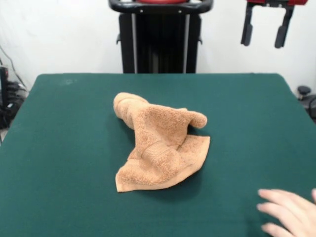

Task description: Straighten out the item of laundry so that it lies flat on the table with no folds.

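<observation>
The claw (264,33) hangs at the upper right of the front view, high above the far right corner of the tabletop (64,148), with its two dark fingers (247,30) standing apart and nothing between them. Below and to its left rises the black pedestal (160,42), set against a plain white wall (54,34) behind the far edge of the tabletop. The tabletop is one broad rectangle of dark green felt-like cloth, filling most of the view. At the left edge, beyond the tabletop, some dark cables (9,98) show, and at the right edge a dark object (306,96) that cannot be made out. One towel (158,148) lies near the middle of the tabletop, well apart from the claw. It is orange-tan terry cloth with a fluffy pile, crumpled and bunched rather than flat: its far part is rolled into a humped ridge, one corner sticks out to the right, and the near part spreads out flatter, with a woven band running across it. One person's hand (291,212) rests on the tabletop at the near right corner, fingers pointing left, clear of the towel.
</observation>
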Controlling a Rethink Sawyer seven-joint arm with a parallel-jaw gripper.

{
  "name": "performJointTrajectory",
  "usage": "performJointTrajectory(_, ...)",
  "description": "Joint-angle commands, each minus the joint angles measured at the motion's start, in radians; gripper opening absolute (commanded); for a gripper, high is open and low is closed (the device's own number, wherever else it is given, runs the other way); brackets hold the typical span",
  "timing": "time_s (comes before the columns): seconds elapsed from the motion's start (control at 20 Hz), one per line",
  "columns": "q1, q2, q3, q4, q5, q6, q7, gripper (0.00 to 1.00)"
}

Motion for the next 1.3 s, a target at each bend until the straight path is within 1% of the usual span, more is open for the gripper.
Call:
performJointTrajectory(0.05,0.019,0.050,0.008,-0.037,0.043,0.137,0.278,1.00)
performJointTrajectory(0.55,0.028,0.061,-0.004,-0.049,0.052,0.148,0.274,1.00)
performJointTrajectory(1.3,0.039,0.053,-0.011,-0.025,0.057,0.130,0.269,1.00)
